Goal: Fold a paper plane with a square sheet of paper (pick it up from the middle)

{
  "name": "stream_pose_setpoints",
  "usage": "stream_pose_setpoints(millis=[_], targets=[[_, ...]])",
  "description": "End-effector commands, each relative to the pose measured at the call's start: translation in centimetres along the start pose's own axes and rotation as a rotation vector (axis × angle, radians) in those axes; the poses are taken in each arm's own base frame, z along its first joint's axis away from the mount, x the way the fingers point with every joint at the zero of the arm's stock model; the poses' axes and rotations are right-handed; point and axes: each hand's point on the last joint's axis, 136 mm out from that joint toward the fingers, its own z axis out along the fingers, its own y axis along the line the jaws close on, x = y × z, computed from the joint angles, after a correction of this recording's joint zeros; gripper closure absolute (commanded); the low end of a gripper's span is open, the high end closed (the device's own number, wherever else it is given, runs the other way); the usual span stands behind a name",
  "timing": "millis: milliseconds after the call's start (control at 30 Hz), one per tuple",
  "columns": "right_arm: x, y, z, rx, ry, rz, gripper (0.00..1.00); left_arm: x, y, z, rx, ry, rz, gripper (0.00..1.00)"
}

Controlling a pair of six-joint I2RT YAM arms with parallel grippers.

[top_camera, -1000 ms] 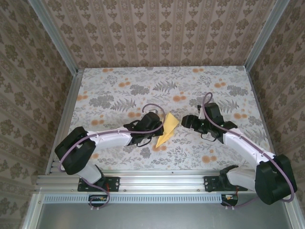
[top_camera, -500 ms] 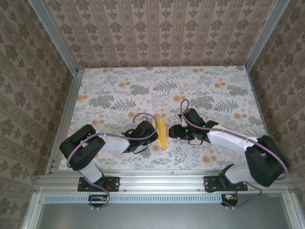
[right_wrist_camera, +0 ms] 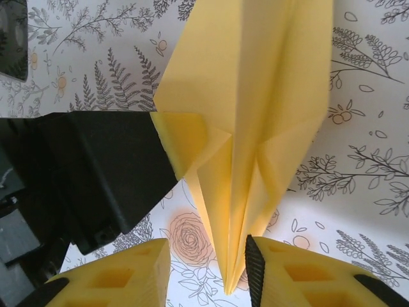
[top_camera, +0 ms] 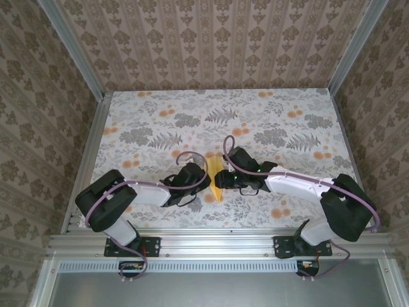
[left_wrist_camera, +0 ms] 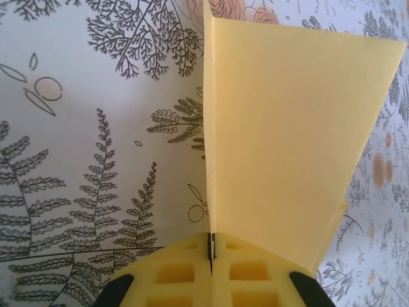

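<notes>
Right gripper (right_wrist_camera: 206, 259), jaws apart, has closed in from the right and now straddles the pointed end of the paper plane (right_wrist_camera: 255, 83), which left gripper (left_wrist_camera: 211, 248) pinches upright near mid-table: second grasp looks imminent.

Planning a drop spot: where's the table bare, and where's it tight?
Bare: far half of the table, from the back wall to just short of the paper plane. Tight: near centre, where left gripper and right gripper meet on it.
</notes>
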Motion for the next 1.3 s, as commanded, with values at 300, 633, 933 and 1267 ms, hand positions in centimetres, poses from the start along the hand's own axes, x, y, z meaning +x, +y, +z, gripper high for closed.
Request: stream_pose_setpoints(millis=[300,633,933,1267], targets=[[-0.3,-1.1,2.0,0.083,0.021,-0.014,0.56,-0.2,-0.6,-0.5,0.035,-0.008,0.012,1.0],[0.1,-0.9,3.1,0.072,0.051,-0.001,0.53,-0.2,-0.8,-0.5,0.04,-0.006,0.014,1.0],[0.5,0.1,3.5,0.035,0.057,-0.013,0.63,-0.2,-1.1,-0.4,0.05,-0.002,0.018,1.0],[1.0,-0.2,4.7,0.062,0.088,-0.021,0.61,-0.1,-1.2,-0.4,0.059,0.0,0.015,1.0]])
